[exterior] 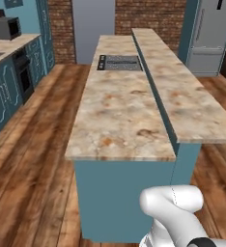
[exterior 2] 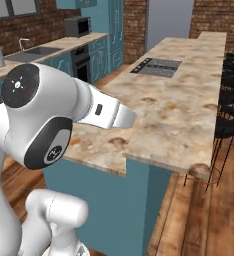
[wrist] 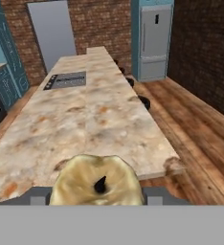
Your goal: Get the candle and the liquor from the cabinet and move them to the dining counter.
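The candle [wrist: 97, 179], a squat gold-tan cylinder with a dark wick, sits at the bottom of the hand view between my grey fingers [wrist: 158, 195]. My gripper [wrist: 99, 192] is shut on it. It hangs over the near end of the dining counter [wrist: 85, 119], the long island with a beige, orange-mottled marble top and teal base. The same dining counter [exterior: 117, 116] runs away from me in the left base view, and the dining counter [exterior 2: 179, 100] lies beyond my white arm in the right base view. The liquor and the cabinet are out of view.
A black cooktop [exterior: 120, 62] is set into the island's far part. A raised marble tier [exterior: 182, 91] runs along its right side, with black stools [exterior 2: 226, 115] beside it. A steel fridge [wrist: 154, 40] stands at the far end. A microwave [exterior 2: 78, 26] and sink counter line the left wall.
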